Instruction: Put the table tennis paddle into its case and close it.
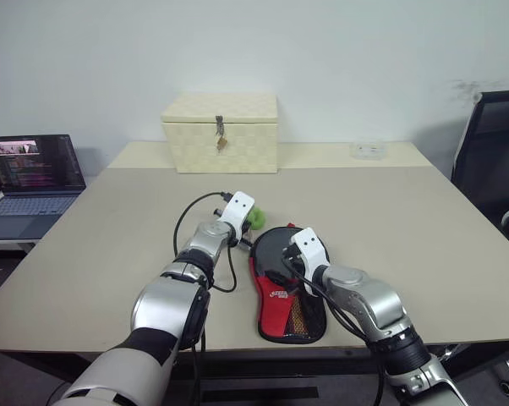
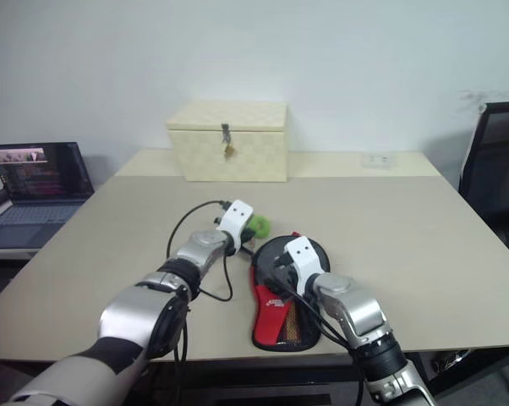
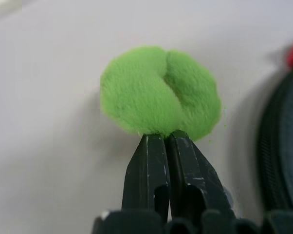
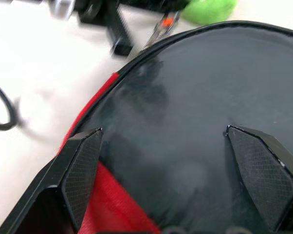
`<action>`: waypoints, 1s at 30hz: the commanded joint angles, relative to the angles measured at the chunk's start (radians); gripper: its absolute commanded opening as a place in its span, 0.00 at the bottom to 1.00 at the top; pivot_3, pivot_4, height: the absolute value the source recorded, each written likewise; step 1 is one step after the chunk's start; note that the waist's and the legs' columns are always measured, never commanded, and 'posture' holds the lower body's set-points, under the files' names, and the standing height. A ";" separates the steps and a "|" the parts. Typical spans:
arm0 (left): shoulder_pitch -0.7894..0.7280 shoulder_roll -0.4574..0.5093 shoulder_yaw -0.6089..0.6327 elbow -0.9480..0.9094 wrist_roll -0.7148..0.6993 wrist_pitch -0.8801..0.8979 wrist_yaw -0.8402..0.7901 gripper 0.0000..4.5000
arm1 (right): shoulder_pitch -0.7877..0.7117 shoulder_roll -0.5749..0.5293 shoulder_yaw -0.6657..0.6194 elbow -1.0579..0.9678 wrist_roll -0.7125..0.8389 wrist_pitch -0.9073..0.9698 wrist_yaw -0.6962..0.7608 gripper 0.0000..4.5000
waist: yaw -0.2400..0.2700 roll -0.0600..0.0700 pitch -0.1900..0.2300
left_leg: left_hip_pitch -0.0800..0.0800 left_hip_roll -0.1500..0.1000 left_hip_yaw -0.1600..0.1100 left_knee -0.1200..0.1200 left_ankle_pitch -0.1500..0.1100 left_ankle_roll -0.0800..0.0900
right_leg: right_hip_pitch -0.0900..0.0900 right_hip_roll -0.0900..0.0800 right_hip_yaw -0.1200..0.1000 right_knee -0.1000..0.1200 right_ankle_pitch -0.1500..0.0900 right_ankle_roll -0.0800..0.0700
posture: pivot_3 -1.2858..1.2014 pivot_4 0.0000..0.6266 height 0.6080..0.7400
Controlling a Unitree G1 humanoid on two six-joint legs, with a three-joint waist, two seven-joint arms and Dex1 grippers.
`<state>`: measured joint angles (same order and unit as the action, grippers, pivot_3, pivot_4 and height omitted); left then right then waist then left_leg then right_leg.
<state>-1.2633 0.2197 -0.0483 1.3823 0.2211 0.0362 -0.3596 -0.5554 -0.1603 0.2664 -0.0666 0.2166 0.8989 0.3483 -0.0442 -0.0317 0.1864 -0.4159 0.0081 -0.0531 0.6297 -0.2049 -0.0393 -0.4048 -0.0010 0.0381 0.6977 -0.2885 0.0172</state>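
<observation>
The case lies flat near the table's front edge, red logo panel and mesh pocket towards me, round black part away from me. My right gripper hovers open just over that smooth round black face. I cannot tell whether that face is the paddle's rubber or the case's cover. No handle shows. At the case's far left rim, my left gripper is shut on the edge of a green pom-pom that lies on the table.
A cream woven box with a metal latch stands at the back of the beige table. An open laptop sits on a side desk to the left. A black chair stands at the right.
</observation>
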 commanded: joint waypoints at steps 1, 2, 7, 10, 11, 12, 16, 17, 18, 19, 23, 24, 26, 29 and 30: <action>-0.075 -0.019 -0.068 -0.015 0.089 -0.078 0.034 0.01 | 0.068 -0.018 0.042 -0.016 0.001 0.094 0.014 1.00 | 0.004 0.000 0.000 | 0.000 0.000 0.000 0.000 0.000 0.000 | 0.000 0.000 0.000 0.000 0.000 0.000 | 0.52 0.24 1.00; -0.086 -0.028 -0.086 -0.013 0.111 -0.091 0.039 0.01 | 0.080 -0.020 0.040 -0.027 0.001 0.103 0.010 1.00 | 0.006 -0.001 0.000 | 0.000 0.000 0.000 0.000 0.000 0.000 | 0.000 0.000 0.000 0.000 0.000 0.000 | 0.52 0.24 1.00; -0.114 -0.055 -0.171 -0.007 0.209 -0.149 0.053 0.01 | 0.130 -0.020 0.040 -0.078 -0.003 0.138 -0.009 1.00 | 0.005 -0.001 -0.001 | 0.001 -0.001 0.001 0.000 0.000 0.000 | 0.000 0.000 0.000 0.000 -0.001 0.002 | 0.52 0.24 1.00; -0.119 -0.070 -0.214 -0.004 0.257 -0.178 0.065 0.01 | 0.154 -0.016 0.043 -0.108 -0.002 0.156 -0.019 1.00 | 0.006 -0.001 -0.001 | 0.001 0.000 0.000 0.000 0.000 0.000 | 0.000 0.000 0.000 0.000 -0.001 0.003 | 0.52 0.24 1.00; -0.120 -0.073 -0.233 -0.003 0.278 -0.190 0.067 0.01 | 0.162 -0.014 0.042 -0.118 0.000 0.162 -0.024 1.00 | 0.006 -0.001 -0.001 | 0.000 -0.001 0.000 0.000 0.000 0.000 | 0.000 0.000 0.000 0.000 -0.001 0.003 | 0.52 0.24 1.00; -0.121 -0.078 -0.256 -0.002 0.301 -0.203 0.070 0.01 | 0.170 -0.013 0.042 -0.126 0.001 0.167 -0.027 1.00 | 0.006 -0.001 -0.001 | 0.000 -0.001 0.000 0.000 0.000 0.000 | 0.000 0.000 0.000 0.000 -0.001 0.003 | 0.52 0.24 1.00; -0.135 -0.101 -0.323 0.002 0.370 -0.246 0.090 0.01 | 0.210 -0.012 0.053 -0.164 0.005 0.187 -0.037 1.00 | 0.011 -0.002 -0.002 | 0.000 -0.001 0.000 0.000 0.000 0.000 | 0.000 0.000 0.000 0.000 -0.002 0.003 | 0.52 0.24 1.00; -0.139 -0.106 -0.332 0.002 0.380 -0.254 0.094 0.01 | 0.218 -0.011 0.055 -0.173 0.005 0.191 -0.041 1.00 | 0.011 -0.002 -0.002 | 0.000 -0.001 0.000 0.000 0.000 0.000 | 0.000 0.000 0.000 0.000 -0.002 0.003 | 0.52 0.24 1.00; -0.144 -0.112 -0.345 0.003 0.393 -0.265 0.100 0.01 | 0.227 -0.010 0.058 -0.182 0.006 0.195 -0.043 1.00 | 0.012 -0.002 -0.002 | 0.000 -0.001 0.000 0.000 0.000 0.000 | 0.000 0.000 0.000 0.000 -0.002 0.003 | 0.52 0.24 1.00; -0.151 -0.119 -0.357 0.003 0.406 -0.276 0.108 0.01 | 0.235 -0.009 0.059 -0.189 0.008 0.199 -0.046 1.00 | 0.012 -0.002 -0.002 | 0.000 -0.001 0.000 0.000 0.000 0.000 | 0.000 0.000 0.000 0.000 -0.002 0.003 | 0.52 0.24 1.00; -0.171 -0.142 -0.408 0.004 0.459 -0.321 0.140 0.01 | 0.261 -0.006 0.066 -0.213 0.009 0.210 -0.055 1.00 | 0.012 -0.002 -0.002 | 0.000 -0.001 0.000 0.000 0.000 0.000 | 0.000 0.000 0.000 0.000 -0.002 0.004 | 0.52 0.24 1.00; -0.175 -0.147 -0.418 0.005 0.469 -0.328 0.146 0.01 | 0.265 -0.006 0.067 -0.216 0.009 0.212 -0.057 1.00 | 0.012 -0.002 -0.003 | 0.000 -0.001 0.000 0.000 0.000 0.000 | 0.000 0.000 0.000 0.000 -0.002 0.004 | 0.52 0.24 1.00; -0.180 -0.151 -0.435 0.007 0.486 -0.340 0.159 0.01 | 0.272 -0.004 0.070 -0.224 0.009 0.216 -0.061 1.00 | 0.012 -0.003 -0.003 | 0.000 -0.001 0.000 0.000 0.000 0.000 | 0.000 0.000 0.000 -0.001 -0.002 0.004 | 0.52 0.24 1.00; -0.187 -0.157 -0.482 0.009 0.533 -0.359 0.190 0.01 | 0.277 0.001 0.070 -0.229 0.012 0.221 -0.067 1.00 | 0.012 -0.003 -0.003 | 0.000 -0.002 0.000 0.000 0.000 0.000 | 0.001 0.000 0.000 -0.001 -0.002 0.004 | 0.52 0.24 1.00; -0.189 -0.158 -0.503 0.009 0.554 -0.370 0.204 0.01 | 0.280 0.004 0.071 -0.231 0.011 0.222 -0.069 1.00 | 0.012 -0.003 -0.003 | 0.000 -0.002 0.000 0.000 0.000 0.000 | 0.001 0.000 0.000 -0.001 -0.002 0.004 | 0.52 0.24 1.00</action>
<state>-1.3849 0.0780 -0.5296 1.4212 0.7504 -0.2937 -0.2010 -0.3354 -0.1576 0.2804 -0.3696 0.2166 1.0183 0.2753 -0.0324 -0.0345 0.1833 -0.4157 0.0064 -0.0530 0.6295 -0.2050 -0.0393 -0.4043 -0.0011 0.0383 0.6970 -0.2909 0.0212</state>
